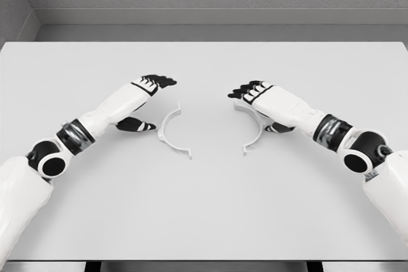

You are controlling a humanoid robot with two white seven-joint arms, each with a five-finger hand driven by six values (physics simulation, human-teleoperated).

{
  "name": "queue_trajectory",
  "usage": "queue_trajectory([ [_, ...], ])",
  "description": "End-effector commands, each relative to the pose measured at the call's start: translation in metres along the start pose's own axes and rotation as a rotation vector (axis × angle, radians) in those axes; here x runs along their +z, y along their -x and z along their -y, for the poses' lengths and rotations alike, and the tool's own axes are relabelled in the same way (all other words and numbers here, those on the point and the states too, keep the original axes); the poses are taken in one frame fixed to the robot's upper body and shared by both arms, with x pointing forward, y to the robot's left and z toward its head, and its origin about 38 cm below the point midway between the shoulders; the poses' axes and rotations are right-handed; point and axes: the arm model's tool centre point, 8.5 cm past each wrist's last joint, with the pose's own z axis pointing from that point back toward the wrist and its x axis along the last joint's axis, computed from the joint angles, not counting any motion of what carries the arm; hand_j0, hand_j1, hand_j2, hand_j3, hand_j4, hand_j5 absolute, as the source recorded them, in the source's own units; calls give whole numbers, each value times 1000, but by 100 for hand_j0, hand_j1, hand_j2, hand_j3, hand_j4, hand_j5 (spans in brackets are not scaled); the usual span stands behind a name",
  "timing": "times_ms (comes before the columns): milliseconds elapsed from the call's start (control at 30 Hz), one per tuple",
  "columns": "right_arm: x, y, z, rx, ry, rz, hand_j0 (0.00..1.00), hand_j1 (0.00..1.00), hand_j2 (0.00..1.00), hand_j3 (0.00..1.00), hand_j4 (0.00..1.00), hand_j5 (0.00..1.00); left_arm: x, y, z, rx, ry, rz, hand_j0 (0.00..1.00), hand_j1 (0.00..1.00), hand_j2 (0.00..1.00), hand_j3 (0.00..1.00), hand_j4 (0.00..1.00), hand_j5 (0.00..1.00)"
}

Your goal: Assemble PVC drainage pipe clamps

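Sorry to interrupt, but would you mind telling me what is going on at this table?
A two-armed humanoid robot is working on two white half-ring clamp pieces lying on a white table. The left hand hovers beside the left clamp half, fingers open. The right hand sits over the upper end of the right clamp half; whether it grips it is unclear. The halves lie apart, curved open sides facing each other, not yet joined.

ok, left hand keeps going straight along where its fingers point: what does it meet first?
Probably nothing on the table: the left hand points up and right, passing above the left clamp half. The right hand is the first thing roughly in that line; depth is unclear.
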Motion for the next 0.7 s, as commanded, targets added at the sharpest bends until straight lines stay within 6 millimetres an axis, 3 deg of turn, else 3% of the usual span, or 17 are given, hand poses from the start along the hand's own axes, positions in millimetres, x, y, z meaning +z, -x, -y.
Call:
queue_trajectory([
  [0, -2, -3, 1, -4, 6, 0, 100, 100, 100, 100, 100, 100, 1, 0, 0, 4, 0, 0, 100, 100, 100, 100, 100, 100],
  [300, -10, -15, 6, 6, 9, 21, 100, 100, 100, 100, 100, 100, 0, -3, 8, 12, 8, 3, 100, 100, 100, 100, 100, 100],
  [533, 1, 0, 4, 15, -10, -17, 100, 100, 100, 100, 100, 100, 0, -8, 11, 16, 7, 14, 100, 100, 100, 100, 100, 100],
  [667, 2, 20, 1, 6, -32, -64, 100, 100, 100, 100, 100, 100, -5, -12, 13, 24, 1, 24, 100, 100, 100, 100, 100, 100],
])
